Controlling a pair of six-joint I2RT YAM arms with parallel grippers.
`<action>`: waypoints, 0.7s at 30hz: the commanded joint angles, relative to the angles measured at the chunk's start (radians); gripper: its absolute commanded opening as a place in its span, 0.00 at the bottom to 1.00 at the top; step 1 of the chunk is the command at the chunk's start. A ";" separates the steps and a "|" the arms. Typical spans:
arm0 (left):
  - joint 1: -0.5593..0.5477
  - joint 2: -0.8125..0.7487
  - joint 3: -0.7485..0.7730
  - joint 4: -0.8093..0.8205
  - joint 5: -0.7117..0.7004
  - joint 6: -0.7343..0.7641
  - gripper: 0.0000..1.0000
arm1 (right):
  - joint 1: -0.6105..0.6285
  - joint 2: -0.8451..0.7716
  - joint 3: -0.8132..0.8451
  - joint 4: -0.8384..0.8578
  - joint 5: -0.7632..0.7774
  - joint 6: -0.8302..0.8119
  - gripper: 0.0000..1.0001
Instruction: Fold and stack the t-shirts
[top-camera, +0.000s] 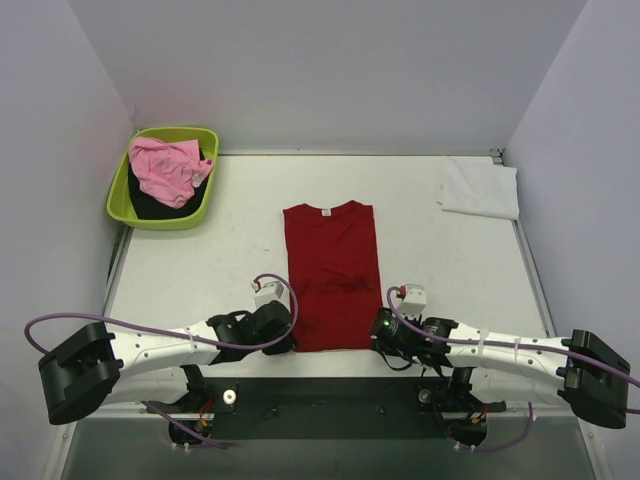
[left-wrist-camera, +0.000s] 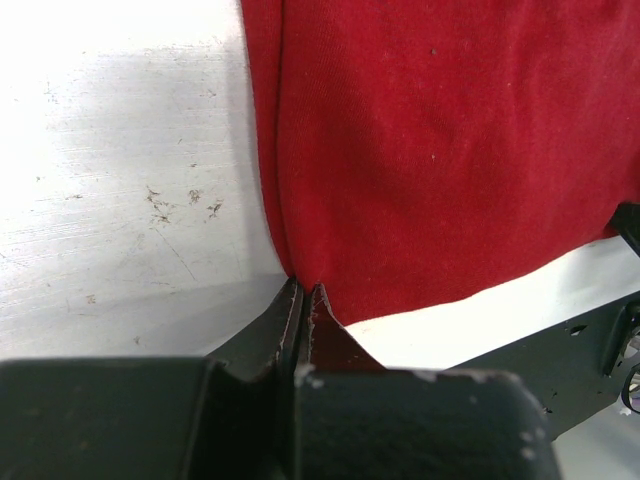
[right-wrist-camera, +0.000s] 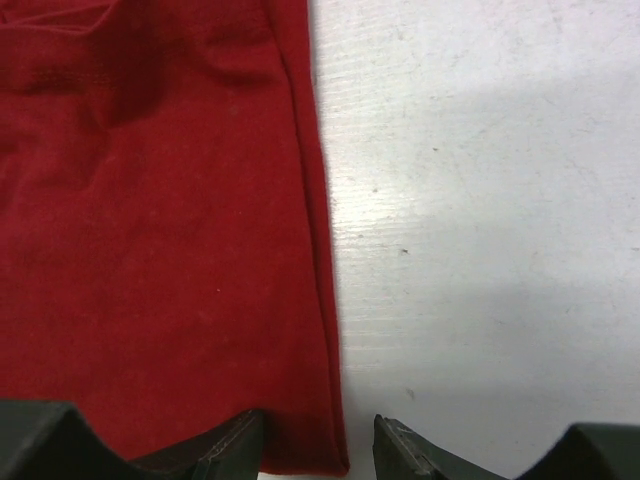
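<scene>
The deep red t-shirt (top-camera: 332, 275) lies flat in the middle of the table, folded into a long narrow strip with the collar at the far end. My left gripper (top-camera: 287, 328) is at its near left corner. In the left wrist view the jaws (left-wrist-camera: 303, 292) are shut, pinching the red cloth (left-wrist-camera: 440, 150) at that corner. My right gripper (top-camera: 379, 333) is at the near right corner, open. In the right wrist view its fingers (right-wrist-camera: 235, 447) straddle the shirt's right edge (right-wrist-camera: 322, 300). The folded white t-shirt (top-camera: 479, 187) lies at the back right. The pink t-shirt (top-camera: 166, 167) lies on the black t-shirt (top-camera: 150, 203) in the tub.
The lime-green tub (top-camera: 202, 205) stands at the back left corner. Walls close the table on the left, back and right. Purple cables loop from both arms near the front edge.
</scene>
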 joint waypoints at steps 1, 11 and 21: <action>-0.007 0.024 -0.043 -0.086 0.000 0.012 0.00 | -0.005 0.030 -0.025 0.035 -0.001 0.019 0.45; -0.007 -0.001 -0.080 -0.080 -0.005 -0.007 0.00 | -0.005 0.075 -0.038 0.088 -0.035 0.025 0.24; -0.020 -0.148 -0.129 -0.125 -0.011 -0.034 0.00 | 0.027 0.049 -0.026 0.030 -0.019 0.044 0.00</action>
